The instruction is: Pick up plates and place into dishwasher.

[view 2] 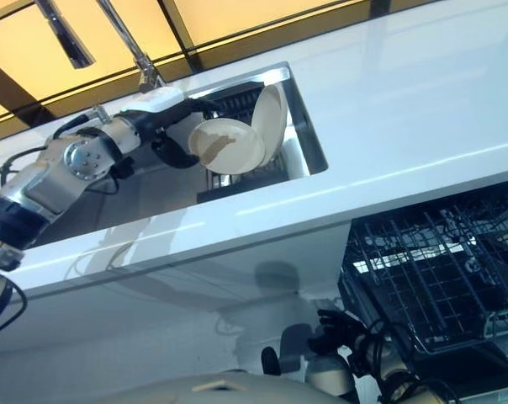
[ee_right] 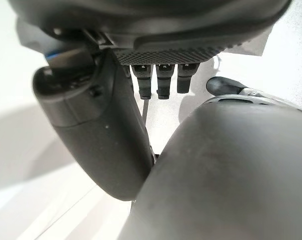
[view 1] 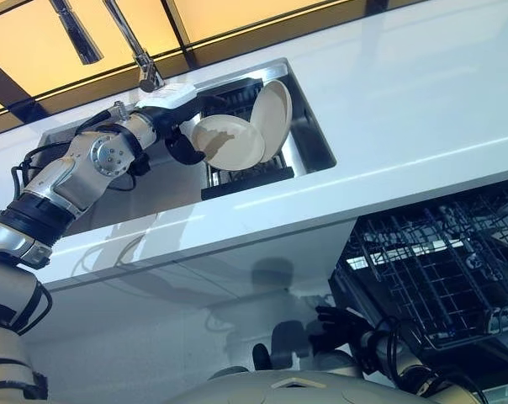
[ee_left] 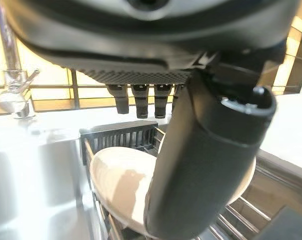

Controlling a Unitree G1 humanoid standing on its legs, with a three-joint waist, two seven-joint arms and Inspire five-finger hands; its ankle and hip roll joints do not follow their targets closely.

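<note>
A cream plate (view 1: 229, 141) rests tilted in the sink, its face turned toward me. My left hand (view 1: 182, 145) is open at its left rim, and its thumb (ee_left: 206, 160) is just off the plate (ee_left: 121, 185). Right behind it a second cream plate (view 1: 276, 111) stands upright in the black dish rack (view 1: 246, 175) inside the sink. The open dishwasher's black wire basket (view 1: 439, 269) juts out below the counter at the lower right. My right hand (view 1: 331, 324) hangs low beside that basket, fingers relaxed and holding nothing.
The steel sink (view 1: 317, 143) is sunk into a white counter (view 1: 405, 109). A chrome faucet (view 1: 140, 59) rises just behind my left wrist. The white cabinet front (view 1: 237, 278) drops below the counter edge, left of the dishwasher.
</note>
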